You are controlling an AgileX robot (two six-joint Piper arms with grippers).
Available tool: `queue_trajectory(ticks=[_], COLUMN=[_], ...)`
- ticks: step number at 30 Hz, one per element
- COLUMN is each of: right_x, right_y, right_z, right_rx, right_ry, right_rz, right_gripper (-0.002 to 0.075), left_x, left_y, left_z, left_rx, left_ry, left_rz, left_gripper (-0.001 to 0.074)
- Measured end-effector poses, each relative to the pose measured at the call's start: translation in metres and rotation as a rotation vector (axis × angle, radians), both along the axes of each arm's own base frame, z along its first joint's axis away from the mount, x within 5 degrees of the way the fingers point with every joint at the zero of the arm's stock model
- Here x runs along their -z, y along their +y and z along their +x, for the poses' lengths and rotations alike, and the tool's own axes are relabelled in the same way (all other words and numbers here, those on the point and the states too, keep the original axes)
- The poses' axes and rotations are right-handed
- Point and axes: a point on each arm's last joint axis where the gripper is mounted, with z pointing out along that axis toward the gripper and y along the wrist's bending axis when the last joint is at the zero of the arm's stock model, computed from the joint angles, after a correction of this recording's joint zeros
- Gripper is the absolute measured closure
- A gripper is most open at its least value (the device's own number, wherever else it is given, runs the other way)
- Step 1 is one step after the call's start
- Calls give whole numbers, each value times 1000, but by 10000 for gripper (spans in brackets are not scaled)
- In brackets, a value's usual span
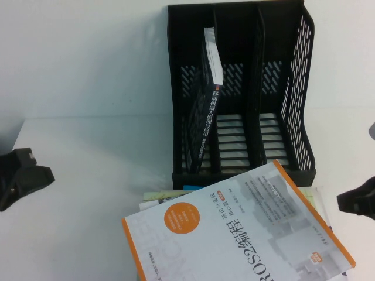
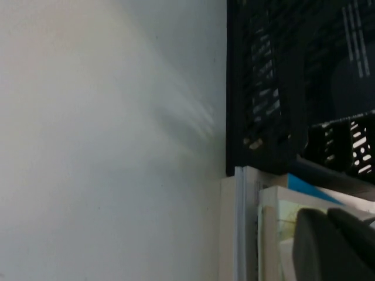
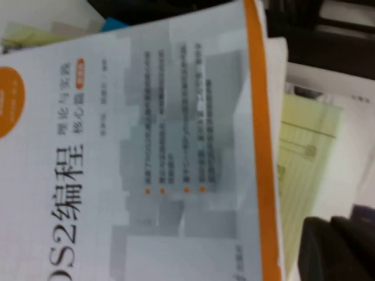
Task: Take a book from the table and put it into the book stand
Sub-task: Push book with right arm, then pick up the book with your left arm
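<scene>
**Black stand holds one book; the pile waits in front**

White table (image 1: 76, 175) fills the high view, with wide bare room to the left of the stand and the books.

On it, at the back, the black mesh book stand (image 1: 296, 88) shows three compartments. The left one holds a dark book (image 1: 206, 117), upright but leaning, its white pages showing near the top. The middle and right compartments hold nothing.

Just in front of the stand lies a pile of books. Topmost is a white book with orange edging (image 1: 234, 234), lying flat and askew, one corner close to the stand's front lip; its lower part is cut off by the frame. Beneath it, pale covers and a blue edge stick out, too hidden to tell apart or count.

The left gripper (image 1: 23, 172) sits at the left edge of the table, well apart from the pile; the right gripper (image 1: 357, 202) sits at the right edge, near the pile's corner. Both are cut off by the frame, and the wrist views show only dark finger parts, but both are closed. Neither visibly holds anything.
</scene>
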Motion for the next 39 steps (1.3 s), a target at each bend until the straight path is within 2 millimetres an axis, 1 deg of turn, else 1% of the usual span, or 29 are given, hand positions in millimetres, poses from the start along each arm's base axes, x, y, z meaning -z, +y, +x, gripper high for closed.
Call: queue_trajectory(ticks=[3,8,11,15,19,22,25,27,29,31,33,35,36,39], right_x=[7,21,31,40,40,41,41,41,41,41,41,41,41,41], right_y=[7,12,14,18,25,35,50,61,67,69,69,69,69,69], right_z=[16,38,44,46,45,41,34,28,26,25,26,26,26,26], right_rx=[-38,-41,-47,-63,-92,-139,-203,-244,-261,-253,-245,-243,-244,-243], right_ry=[1,37,71,112,113,122,129,128,124,126,128,129,129,130], right_rz=[41,59,64,65,63,63,62,60,57,60,61,62,62,62], right_gripper=[729,729,729,729,729,729,729,729,729,729,729,729,729,729], left_x=[6,41,59,73,75,75,75,74,74,75,76,78,79,83], left_y=[2,-5,-9,-12,-12,-13,-15,-17,-19,-20,-19,-18,-18,-18], left_z=[-2,-17,-27,-35,-37,-38,-39,-41,-43,-45,-46,-48,-49,-50], left_rx=[-16,0,11,12,17,24,44,70,98,116,114,104,101,100], left_ry=[18,113,152,188,196,200,207,217,228,244,274,308,322,354], left_rz=[-24,-98,-124,-144,-149,-154,-167,-184,-197,-191,-180,-173,-165,-167], left_gripper=[739,739,739,739,739,734,694,631,531,408,253,141,106,62])
